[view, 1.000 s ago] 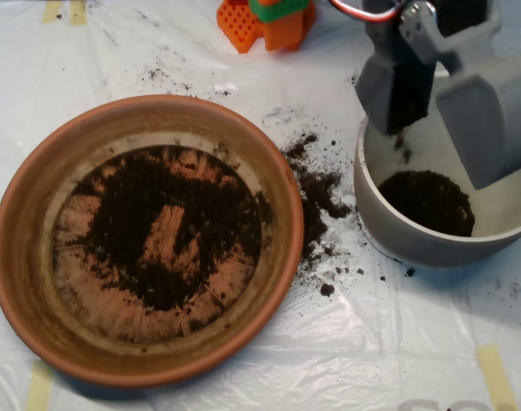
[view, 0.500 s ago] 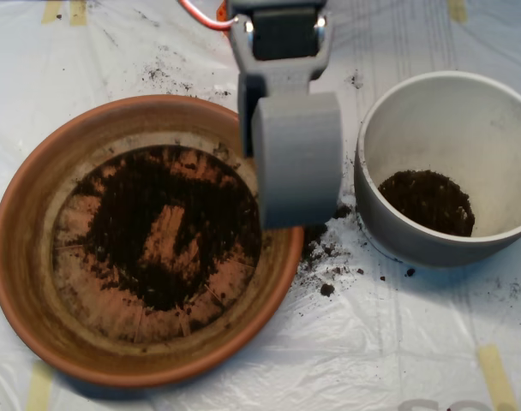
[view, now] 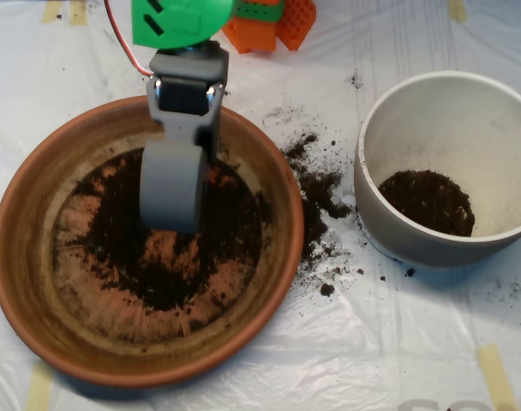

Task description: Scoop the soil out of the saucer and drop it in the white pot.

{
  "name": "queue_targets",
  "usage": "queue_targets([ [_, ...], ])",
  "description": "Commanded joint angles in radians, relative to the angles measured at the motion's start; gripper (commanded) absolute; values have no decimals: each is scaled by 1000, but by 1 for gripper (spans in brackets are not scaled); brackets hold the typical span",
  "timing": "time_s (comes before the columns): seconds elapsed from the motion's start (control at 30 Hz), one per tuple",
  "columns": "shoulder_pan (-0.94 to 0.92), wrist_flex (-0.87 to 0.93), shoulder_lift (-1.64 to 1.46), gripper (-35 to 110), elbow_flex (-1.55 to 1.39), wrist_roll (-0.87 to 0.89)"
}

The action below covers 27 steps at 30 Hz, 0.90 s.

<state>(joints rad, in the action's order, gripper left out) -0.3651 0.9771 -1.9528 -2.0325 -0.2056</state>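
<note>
The terracotta saucer [view: 20, 282] fills the left half of the overhead view. Dark soil [view: 115, 240] lies across its floor in an uneven ring, with bare clay in the middle. My grey scoop [view: 170, 193] hangs over the upper middle of the saucer, its rounded shell down over the soil and hiding what lies under it. At the right stands the white pot [view: 432, 111], with a dark mound of soil [view: 428, 201] in its bottom.
Spilled soil [view: 316, 193] is scattered on the white plastic sheet between saucer and pot. Orange and green plastic parts [view: 273, 21] sit at the top edge. A yellow tape strip [view: 496, 377] lies at the lower right.
The scoop has swung left from above the white pot, across the saucer's right rim, to over the saucer's middle. The pot's inside is now fully in view.
</note>
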Motion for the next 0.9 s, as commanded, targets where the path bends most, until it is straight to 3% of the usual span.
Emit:
queue_targets([
  [0.0, -86, -89, -69, 42, -87, -21],
  [0.3, -232, -290, 175, 44, -140, 12],
  [0.87, -199, -52, 483, 42, 219, -18],
])
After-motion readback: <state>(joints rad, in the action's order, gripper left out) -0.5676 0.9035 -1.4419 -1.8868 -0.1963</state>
